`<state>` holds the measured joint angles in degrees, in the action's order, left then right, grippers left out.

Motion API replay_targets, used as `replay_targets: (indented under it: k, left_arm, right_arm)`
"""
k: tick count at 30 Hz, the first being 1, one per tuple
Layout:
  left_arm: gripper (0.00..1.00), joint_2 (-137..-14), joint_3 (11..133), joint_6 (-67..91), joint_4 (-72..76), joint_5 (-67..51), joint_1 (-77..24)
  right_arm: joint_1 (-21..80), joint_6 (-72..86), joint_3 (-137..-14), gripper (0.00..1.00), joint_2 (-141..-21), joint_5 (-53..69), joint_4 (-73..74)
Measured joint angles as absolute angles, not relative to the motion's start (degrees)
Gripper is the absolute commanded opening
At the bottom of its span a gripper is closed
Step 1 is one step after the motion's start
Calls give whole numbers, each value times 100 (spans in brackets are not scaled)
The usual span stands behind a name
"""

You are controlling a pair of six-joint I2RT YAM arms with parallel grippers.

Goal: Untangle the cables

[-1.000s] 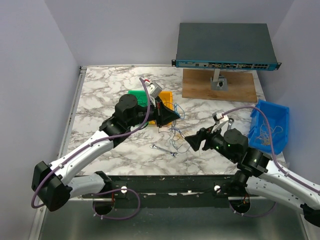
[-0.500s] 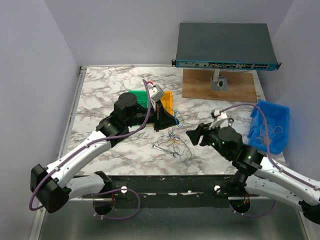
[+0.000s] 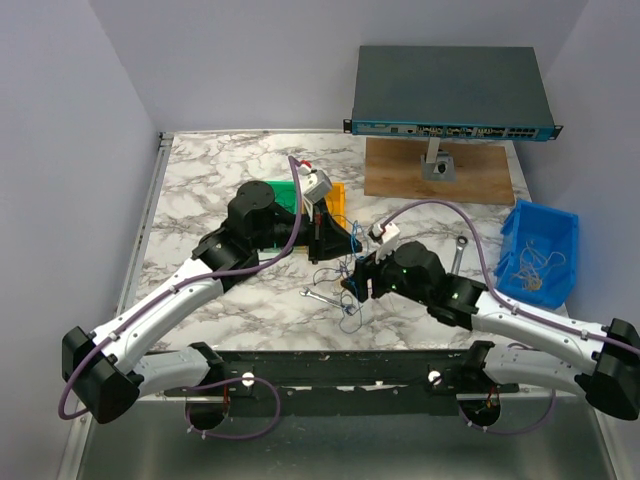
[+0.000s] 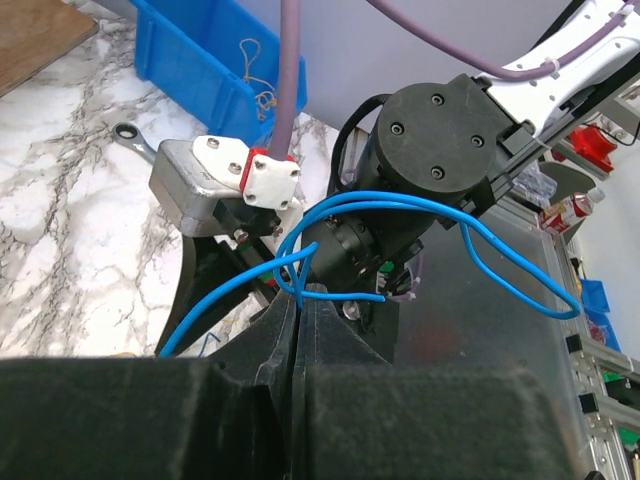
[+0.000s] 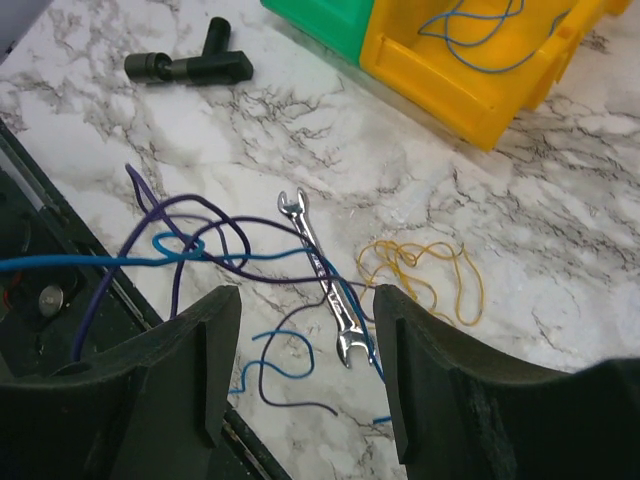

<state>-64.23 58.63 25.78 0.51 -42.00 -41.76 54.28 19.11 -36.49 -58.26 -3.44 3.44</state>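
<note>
L gripper (image 4: 300, 332) is clamping shut on one blue strand of the cables (image 5: 185, 245), lifted above the wrench (image 5: 325, 275), w/ rest of the bunch lying across & beside the wrench on the marble table (image 5: 480, 200), while R gripper (image 5: 305, 305) is hovering over the wrench, jaws apart, gripping nothing.

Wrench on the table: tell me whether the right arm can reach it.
Probably yes: the wrench lies just beyond the open right tool; only thin wires cross it.
</note>
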Motion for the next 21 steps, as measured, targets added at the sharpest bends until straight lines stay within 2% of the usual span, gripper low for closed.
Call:
replay_targets:
  k: [2, 8, 10, 12, 16, 18, 21]
  left_arm:
    - [0, -6442, 5907, 2567, 38, -4250, -4176]
    - [0, -6477, 6045, 2482, -128, -4318, -4200]
    - [0, -6490, 6071, 2445, -207, -4316, -4204]
    - [0, -6495, 6088, 2418, -290, -4313, -4204]
    - [0, -6528, 6189, 2355, -373, -4309, -4209]
    - [0, -6545, 6252, 2346, -410, -4289, -4209]
    - [0, -6547, 6322, 2338, -464, -4239, -4209]
  right_arm:
    - [5428, 1820, -3649, 62, -5885, -285, 180]
    - [5426, 1555, -3649, 52, -5881, -71, -287]
    - [5426, 1505, -3647, 43, -5835, -56, -318]
    - [5426, 1470, -3647, 29, -5752, -34, -318]
    - [5426, 1455, -3570, 9, -5459, -1, -329]
    - [5426, 1474, -3511, 3, -5315, -1, -327]
    - [5426, 1514, -3437, 4, -5157, -14, -325]
